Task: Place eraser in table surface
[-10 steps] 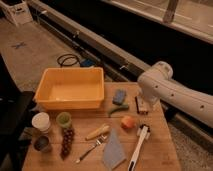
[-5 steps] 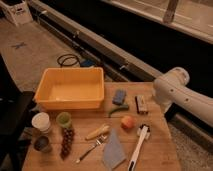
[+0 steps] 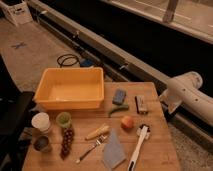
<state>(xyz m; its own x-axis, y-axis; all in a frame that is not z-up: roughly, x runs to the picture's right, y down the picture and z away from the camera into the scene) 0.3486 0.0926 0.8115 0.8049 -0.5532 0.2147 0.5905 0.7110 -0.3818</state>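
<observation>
The eraser (image 3: 141,103), a small pale block with a dark left side, lies flat on the wooden table surface (image 3: 159,142) near its far right side, just right of the blue pad (image 3: 119,96). My white arm (image 3: 187,92) reaches in from the right, off the table's right edge. My gripper (image 3: 166,102) is at the arm's lower left end, level with the eraser and a short way to its right, apart from it and holding nothing that shows.
A yellow bin (image 3: 70,90) fills the far left of the table. A green pepper (image 3: 117,109), a peach (image 3: 127,122), a white-handled brush (image 3: 137,148), a grey cloth (image 3: 114,150), a fork (image 3: 90,149), grapes (image 3: 66,141) and cups (image 3: 41,121) lie nearer the front.
The arm has drawn back to the right, from beside the eraser to beyond the table's edge. The eraser still lies uncovered on the table.
</observation>
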